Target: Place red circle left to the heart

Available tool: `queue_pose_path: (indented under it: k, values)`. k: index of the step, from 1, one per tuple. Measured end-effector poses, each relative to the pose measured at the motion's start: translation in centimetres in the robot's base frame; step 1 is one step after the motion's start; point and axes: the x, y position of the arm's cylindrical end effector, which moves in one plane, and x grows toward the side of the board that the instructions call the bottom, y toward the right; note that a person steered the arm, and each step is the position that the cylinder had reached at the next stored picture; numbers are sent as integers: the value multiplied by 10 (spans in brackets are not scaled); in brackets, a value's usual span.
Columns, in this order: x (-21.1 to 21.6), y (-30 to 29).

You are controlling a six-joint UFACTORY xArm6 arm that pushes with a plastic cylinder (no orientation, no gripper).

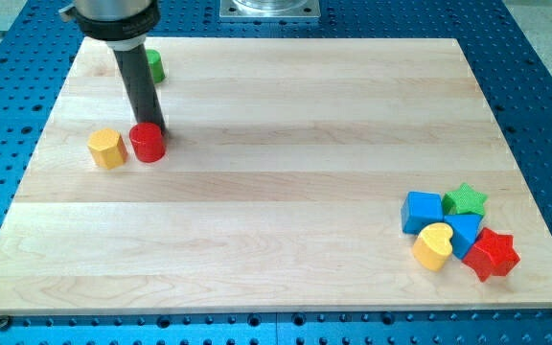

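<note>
The red circle lies on the wooden board at the view's upper left. My tip touches its upper right edge, the dark rod rising up and left from there. A yellow block with a hexagon shape sits just left of the red circle. A yellow heart lies at the view's lower right, in a cluster with other blocks.
A green block sits behind the rod at the top left, partly hidden. Around the yellow heart lie a blue cube, a green star, a blue block and a red star.
</note>
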Motion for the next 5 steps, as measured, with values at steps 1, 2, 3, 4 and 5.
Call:
queue_pose_path:
  k: [1,2,3,4,5]
  values:
    - [1,-29]
    - [40,-16]
    - [62,33]
    - [59,13]
    - [45,5]
